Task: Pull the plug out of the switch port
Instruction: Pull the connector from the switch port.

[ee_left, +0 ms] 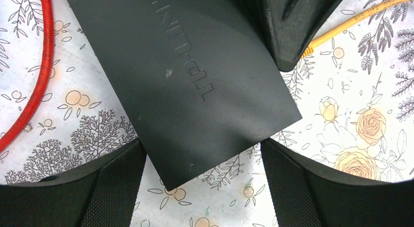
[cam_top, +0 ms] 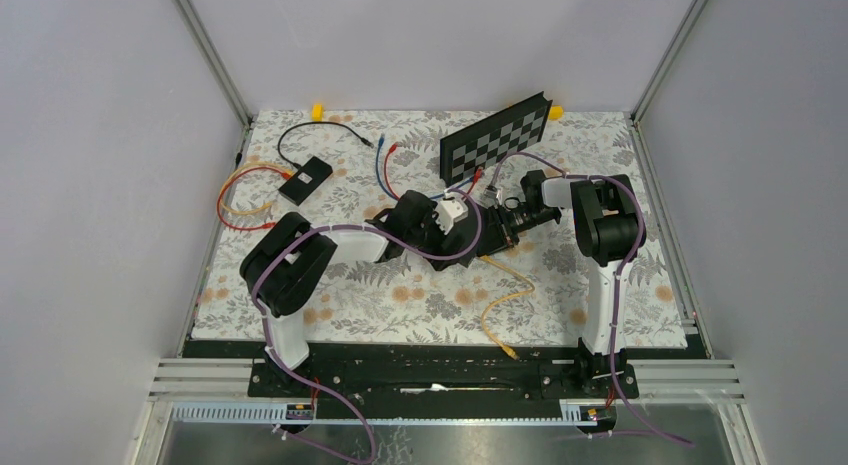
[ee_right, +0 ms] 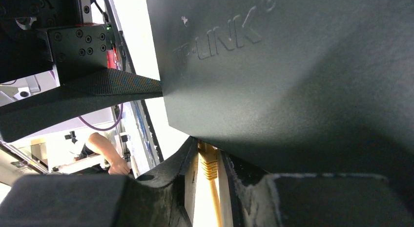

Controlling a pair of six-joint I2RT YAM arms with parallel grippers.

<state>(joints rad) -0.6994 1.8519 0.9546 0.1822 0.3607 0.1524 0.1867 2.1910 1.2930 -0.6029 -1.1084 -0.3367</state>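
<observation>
The black TP-LINK switch [ee_left: 195, 75] lies flat on the flowered mat, mostly hidden under both wrists in the top view. My left gripper [ee_left: 202, 149] straddles its near corner. One finger [ee_left: 117, 183] touches the long edge and the other touches the short edge by the corner, so it grips the box. The yellow plug [ee_right: 208, 163] sits in a port on the switch's [ee_right: 293, 80] side. My right gripper [ee_right: 207, 156] has its jaws tight against both sides of the plug. The yellow cable [cam_top: 505, 300] trails toward the near edge.
A second small black box [cam_top: 306, 180] with red and yellow cable loops sits at the back left. Blue and red loose cables [cam_top: 382, 165] lie beside it. A checkerboard [cam_top: 497, 137] leans at the back. A red cable [ee_left: 36, 75] runs left of the switch.
</observation>
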